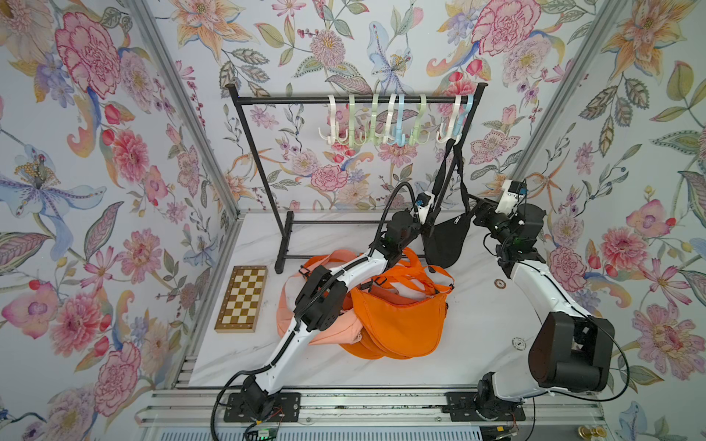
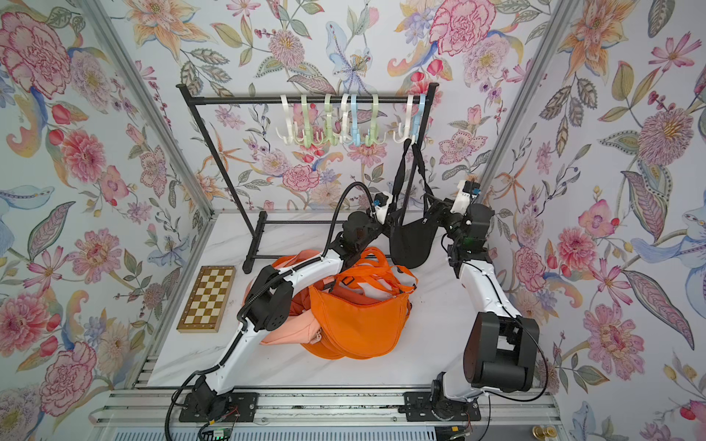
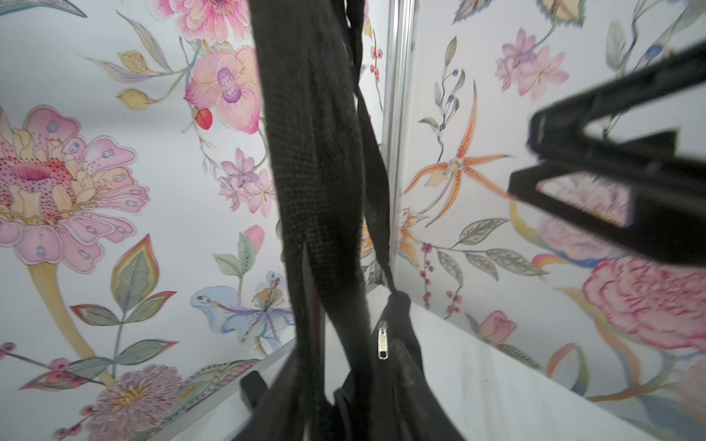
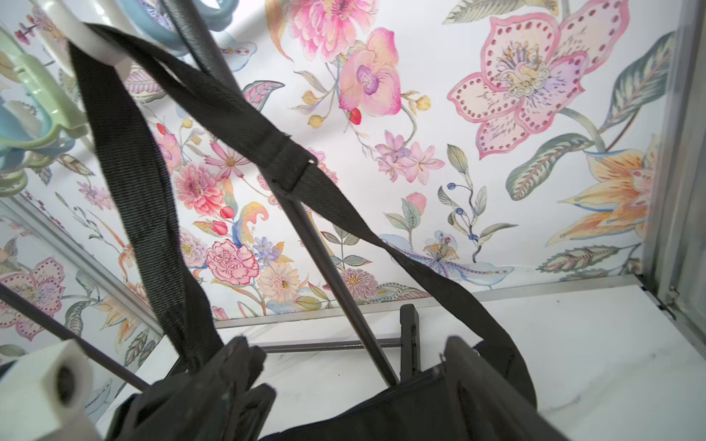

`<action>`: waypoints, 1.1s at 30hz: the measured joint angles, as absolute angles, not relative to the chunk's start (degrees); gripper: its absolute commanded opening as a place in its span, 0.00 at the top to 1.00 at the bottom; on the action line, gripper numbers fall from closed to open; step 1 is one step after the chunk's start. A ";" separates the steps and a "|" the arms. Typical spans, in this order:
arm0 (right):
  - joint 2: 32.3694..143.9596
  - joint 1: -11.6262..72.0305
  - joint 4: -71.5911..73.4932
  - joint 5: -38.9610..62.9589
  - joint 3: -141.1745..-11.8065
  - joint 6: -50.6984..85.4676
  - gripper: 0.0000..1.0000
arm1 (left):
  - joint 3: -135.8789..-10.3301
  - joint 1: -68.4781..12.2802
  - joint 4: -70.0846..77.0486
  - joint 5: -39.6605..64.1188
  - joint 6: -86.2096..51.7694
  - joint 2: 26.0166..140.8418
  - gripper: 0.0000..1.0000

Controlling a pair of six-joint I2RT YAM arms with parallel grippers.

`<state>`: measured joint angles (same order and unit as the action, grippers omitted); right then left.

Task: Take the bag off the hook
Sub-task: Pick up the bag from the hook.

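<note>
— Where is the bag at this moment?

— The black bag (image 1: 445, 244) hangs on the rack (image 1: 282, 100). Its strap (image 4: 126, 172) goes over the white hook (image 1: 454, 110) near the right end of the bar, and the body hangs low between my two arms.

— What does your left gripper do?

— My left gripper (image 1: 432, 214) is at the left branch of the strap, just above the bag. In my left wrist view the strap fills the middle and hides my fingers, so I cannot tell if they pinch it or only stand around it.

— And the right one?

— My right gripper (image 3: 525, 164) is at the other side of the bag. Its fingers (image 4: 470, 366) are spread apart, and the upper edge of the bag lies between them. I cannot tell if they touch the fabric.

— Is something else on the table (image 1: 477, 324)?

— Yes, orange bags (image 1: 401, 317) lie in a heap under my left arm, and a chessboard (image 1: 242, 298) lies near them.
</note>
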<state>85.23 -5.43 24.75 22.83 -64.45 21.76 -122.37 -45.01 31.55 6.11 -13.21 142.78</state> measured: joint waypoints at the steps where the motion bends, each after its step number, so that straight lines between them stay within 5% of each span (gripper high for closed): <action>1: 84.71 -5.04 24.77 22.85 -64.45 21.06 0.17 | -122.37 -44.99 31.14 5.61 -13.08 142.82 0.93; 3: 84.07 -4.56 24.84 23.18 -64.45 19.51 0.15 | -122.30 -44.88 31.11 5.19 -12.62 142.63 1.00; 18: 95.13 -5.39 25.63 29.28 -72.90 11.40 0.00 | -113.56 -41.56 29.76 3.84 -6.98 127.50 1.00; 28: 105.16 -6.11 28.40 36.56 -84.29 10.85 0.06 | -115.20 -39.20 23.92 4.71 -6.83 127.42 1.00; 33: 109.12 -5.85 29.76 38.50 -85.08 11.44 0.07 | -125.62 -38.94 20.03 5.93 -6.83 131.98 1.00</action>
